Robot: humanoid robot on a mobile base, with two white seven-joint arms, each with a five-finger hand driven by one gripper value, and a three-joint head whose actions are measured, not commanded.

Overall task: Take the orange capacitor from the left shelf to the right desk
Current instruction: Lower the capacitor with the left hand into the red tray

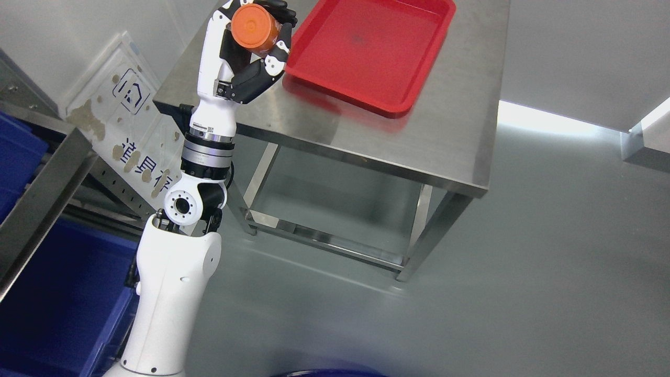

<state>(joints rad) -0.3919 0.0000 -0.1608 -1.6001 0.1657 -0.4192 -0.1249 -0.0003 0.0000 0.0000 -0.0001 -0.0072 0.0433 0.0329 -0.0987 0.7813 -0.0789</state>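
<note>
My left hand (259,39) is raised at the upper middle of the head view, its black fingers (275,57) curled around an orange capacitor (254,27), a short cylinder whose round end faces the camera. The hand hovers over the left end of the steel desk (445,136), just left of the red tray (369,52) that lies on the desk. The capacitor is held in the air and touches neither tray nor desk. My right arm does not show.
Blue bins (63,303) sit in the metal shelf (42,193) at the left edge. A clear sign plate (120,104) with blue characters leans behind the arm. The grey floor (523,288) spreads out to the right of the desk.
</note>
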